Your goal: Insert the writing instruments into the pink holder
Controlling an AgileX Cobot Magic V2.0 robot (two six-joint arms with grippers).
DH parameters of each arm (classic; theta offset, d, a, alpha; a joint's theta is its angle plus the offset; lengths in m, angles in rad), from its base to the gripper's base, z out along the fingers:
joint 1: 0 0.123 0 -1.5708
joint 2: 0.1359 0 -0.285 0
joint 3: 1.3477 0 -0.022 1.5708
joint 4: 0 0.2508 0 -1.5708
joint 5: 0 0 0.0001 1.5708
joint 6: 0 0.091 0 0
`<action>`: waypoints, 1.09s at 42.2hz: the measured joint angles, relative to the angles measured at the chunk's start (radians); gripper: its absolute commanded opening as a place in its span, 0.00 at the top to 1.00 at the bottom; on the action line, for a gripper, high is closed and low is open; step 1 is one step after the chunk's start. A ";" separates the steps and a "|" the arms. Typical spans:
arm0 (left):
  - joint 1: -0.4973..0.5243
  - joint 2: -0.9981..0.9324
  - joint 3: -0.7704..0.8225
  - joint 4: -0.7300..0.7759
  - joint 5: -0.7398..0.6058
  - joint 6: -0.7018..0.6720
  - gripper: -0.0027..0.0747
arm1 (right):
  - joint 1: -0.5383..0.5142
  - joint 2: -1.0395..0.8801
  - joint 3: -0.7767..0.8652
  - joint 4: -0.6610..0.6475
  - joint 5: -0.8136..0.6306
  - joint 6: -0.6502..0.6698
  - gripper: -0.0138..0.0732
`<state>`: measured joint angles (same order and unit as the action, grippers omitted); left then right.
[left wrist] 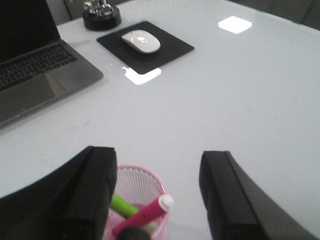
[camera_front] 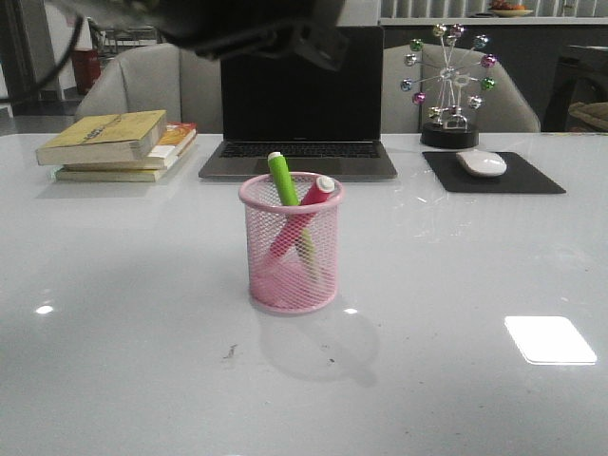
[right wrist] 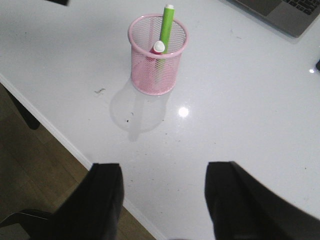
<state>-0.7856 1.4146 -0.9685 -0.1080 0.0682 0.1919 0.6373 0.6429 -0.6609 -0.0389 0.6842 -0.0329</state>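
The pink holder (camera_front: 291,247) stands upright in the middle of the white table. Both writing instruments lean crossed inside it: the lime green marker (camera_front: 282,180) and the pink-magenta marker (camera_front: 318,193) with its pale cap, tips above the rim. My left gripper (left wrist: 159,156) hangs open above and just beside the holder (left wrist: 140,182), with nothing between its fingers; the green marker (left wrist: 124,205) and pink marker (left wrist: 145,216) show below. My right gripper (right wrist: 164,167) is open and empty over the table's near edge, well back from the holder (right wrist: 157,55).
A laptop (camera_front: 302,95) stands behind the holder, with stacked books (camera_front: 119,142) to its left. On the right are a white mouse (camera_front: 482,162) on a black pad (camera_front: 532,176) and a ferris-wheel ornament (camera_front: 449,85). The table edge (right wrist: 60,135) drops to wooden floor.
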 measured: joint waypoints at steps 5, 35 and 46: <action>0.034 -0.100 -0.058 0.028 0.279 0.002 0.40 | 0.000 0.000 0.000 0.000 0.000 0.000 0.29; 0.276 -0.575 0.090 0.149 0.840 -0.192 0.40 | 0.000 0.000 0.000 0.000 0.004 0.000 0.29; 0.276 -0.763 0.221 0.148 0.844 -0.192 0.40 | 0.000 0.000 0.000 -0.057 0.123 0.100 0.38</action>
<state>-0.5094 0.6519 -0.7471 0.0396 0.9125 0.0000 0.6373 0.6429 -0.6609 -0.0958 0.8072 0.0668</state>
